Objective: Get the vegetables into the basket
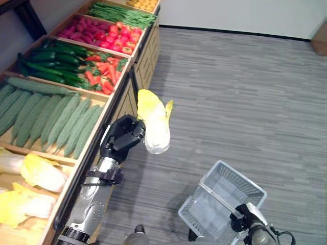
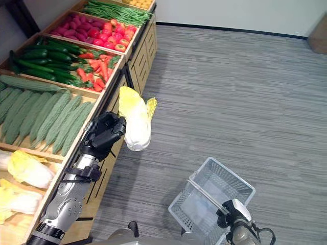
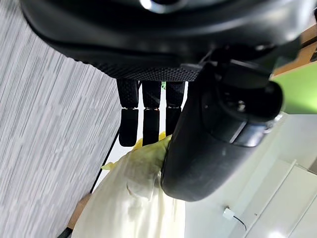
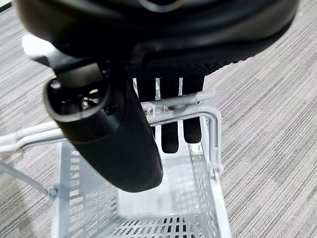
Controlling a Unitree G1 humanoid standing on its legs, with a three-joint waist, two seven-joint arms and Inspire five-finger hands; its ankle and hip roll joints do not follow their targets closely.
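A wooden produce stand is seen beside grey carpet. The white basket is gripped by its handle in the right hand. A napa cabbage is clasped aloft by the left hand, beside the stand.

Yellow-white cabbage aloft, apparently hand-held

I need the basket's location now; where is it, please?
In the eye views the basket hangs low on the right, over the grey floor, its handle held in the right robot hand.
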